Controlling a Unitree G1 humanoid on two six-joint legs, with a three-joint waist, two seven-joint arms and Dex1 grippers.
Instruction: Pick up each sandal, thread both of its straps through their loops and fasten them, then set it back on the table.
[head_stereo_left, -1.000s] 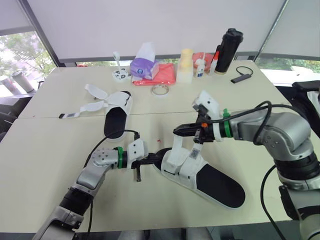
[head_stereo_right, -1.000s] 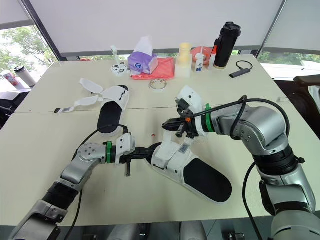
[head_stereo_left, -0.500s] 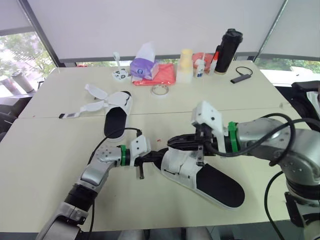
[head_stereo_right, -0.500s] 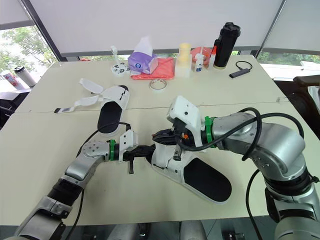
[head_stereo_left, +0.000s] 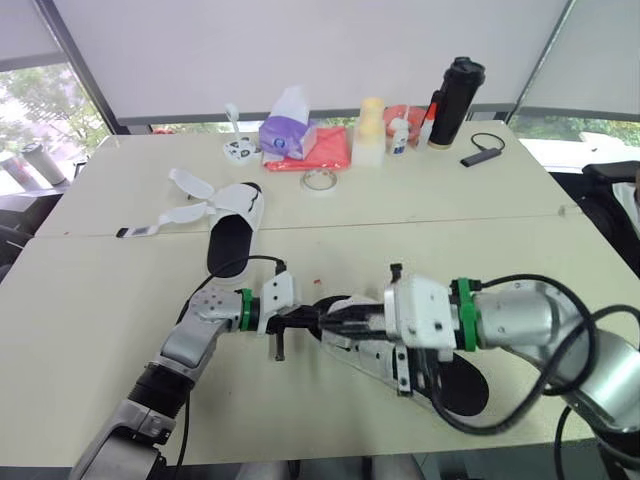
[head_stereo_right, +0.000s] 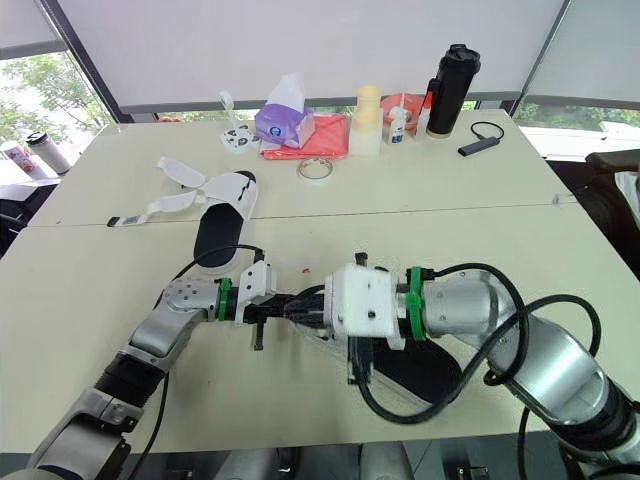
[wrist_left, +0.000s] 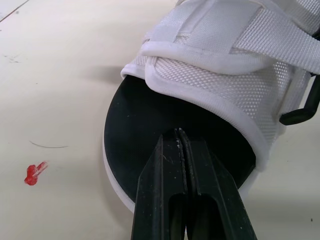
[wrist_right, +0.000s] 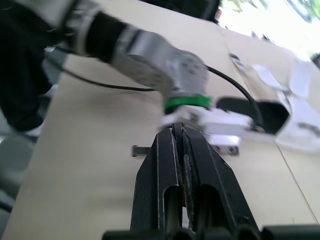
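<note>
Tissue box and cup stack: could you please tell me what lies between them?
A red cloth lies between the tissue box and the cup stack, as the left eye view shows.

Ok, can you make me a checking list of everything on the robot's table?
Surface: beige table, one small red mark.
Job's things: near sandal on the table, straps across its top; far sandal, straps spread open.
Clutter: tissue pack, red cloth, tape ring, cup stack, black bottle along the far edge.
Grippers: left gripper fingers shut at the near sandal's toe; right gripper fingers shut, pointing at the left one.
Cables: black cable looping off the left arm; black dongle with cord.
Surroundings: white blinds, trees outside.
</note>
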